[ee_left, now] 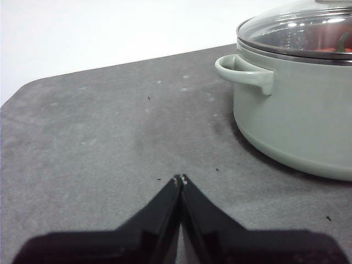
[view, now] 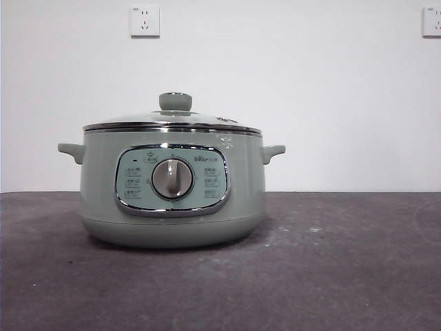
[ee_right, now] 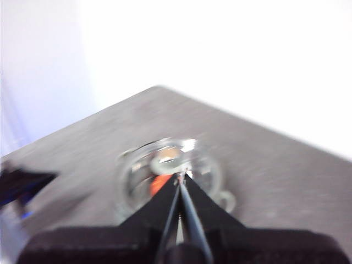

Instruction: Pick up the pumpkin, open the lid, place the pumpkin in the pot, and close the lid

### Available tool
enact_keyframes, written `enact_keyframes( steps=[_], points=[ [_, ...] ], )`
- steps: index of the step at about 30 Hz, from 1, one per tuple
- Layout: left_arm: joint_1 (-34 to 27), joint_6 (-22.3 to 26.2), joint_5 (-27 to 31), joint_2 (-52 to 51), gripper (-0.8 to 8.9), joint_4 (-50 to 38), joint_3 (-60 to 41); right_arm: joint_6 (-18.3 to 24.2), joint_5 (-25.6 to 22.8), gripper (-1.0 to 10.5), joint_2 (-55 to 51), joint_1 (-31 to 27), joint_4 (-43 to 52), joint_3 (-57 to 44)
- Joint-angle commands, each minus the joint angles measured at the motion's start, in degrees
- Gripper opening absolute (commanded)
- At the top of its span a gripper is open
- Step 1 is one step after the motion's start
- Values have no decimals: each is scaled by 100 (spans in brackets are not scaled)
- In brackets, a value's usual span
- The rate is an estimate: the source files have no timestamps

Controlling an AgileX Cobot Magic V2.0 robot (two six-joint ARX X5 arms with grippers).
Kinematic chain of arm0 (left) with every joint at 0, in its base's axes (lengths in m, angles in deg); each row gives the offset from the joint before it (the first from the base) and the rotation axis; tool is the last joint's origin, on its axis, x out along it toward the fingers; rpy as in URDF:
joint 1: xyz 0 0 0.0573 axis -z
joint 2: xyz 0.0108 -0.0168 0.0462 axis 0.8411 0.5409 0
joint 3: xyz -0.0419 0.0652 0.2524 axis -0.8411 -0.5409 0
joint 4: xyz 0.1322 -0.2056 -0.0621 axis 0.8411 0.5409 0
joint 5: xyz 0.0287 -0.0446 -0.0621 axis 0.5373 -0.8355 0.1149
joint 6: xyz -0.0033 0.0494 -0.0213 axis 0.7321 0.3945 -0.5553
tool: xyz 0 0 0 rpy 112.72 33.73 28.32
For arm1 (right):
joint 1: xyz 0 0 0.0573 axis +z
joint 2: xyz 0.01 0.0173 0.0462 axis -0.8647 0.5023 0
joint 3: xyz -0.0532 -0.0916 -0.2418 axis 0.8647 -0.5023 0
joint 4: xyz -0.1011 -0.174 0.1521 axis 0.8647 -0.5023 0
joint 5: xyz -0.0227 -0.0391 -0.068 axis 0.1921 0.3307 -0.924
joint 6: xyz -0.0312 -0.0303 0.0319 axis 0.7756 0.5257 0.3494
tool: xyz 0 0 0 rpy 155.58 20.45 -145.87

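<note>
The sage-green pot (view: 172, 200) stands left of the middle of the table, its dial panel facing the front camera. The lid (view: 172, 121), see-through with a chrome rim and a pale green knob (view: 175, 101), sits shut on it. Through the lid (ee_left: 297, 30) part of the orange pumpkin (ee_left: 330, 48) shows inside the pot (ee_left: 297, 126). My left gripper (ee_left: 180, 179) is shut and empty, low over the mat beside the pot's handle (ee_left: 245, 71). High above the pot (ee_right: 170, 176), my right gripper (ee_right: 181, 175) is shut and empty; the pumpkin (ee_right: 159, 183) shows as an orange blur.
A dark grey mat (view: 331, 276) covers the table, with its rounded far corner (ee_left: 22, 91) in the left wrist view. A white wall with two sockets (view: 145, 21) stands behind. A dark blurred shape (ee_right: 22, 184) lies at the side of the right wrist view.
</note>
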Motion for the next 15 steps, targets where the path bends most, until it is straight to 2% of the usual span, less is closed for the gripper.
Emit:
enact_keyframes(
  steps=[1,5,11,15],
  points=[
    [-13,-9,-28,-17,-3,50,-66,42,0,0,-435,-407,831,-911],
    [-13,-9,-28,-17,-3,50,-66,48,-15,0,-1300,-728,2197,-2374],
    [-13,-9,-28,-17,-3,50,-66,46,-48,0,-2380,-820,3770,-4568],
    [-13,-9,-28,-17,-3,50,-66,-225,-640,0,-2997,-820,4446,-5847]
  ],
)
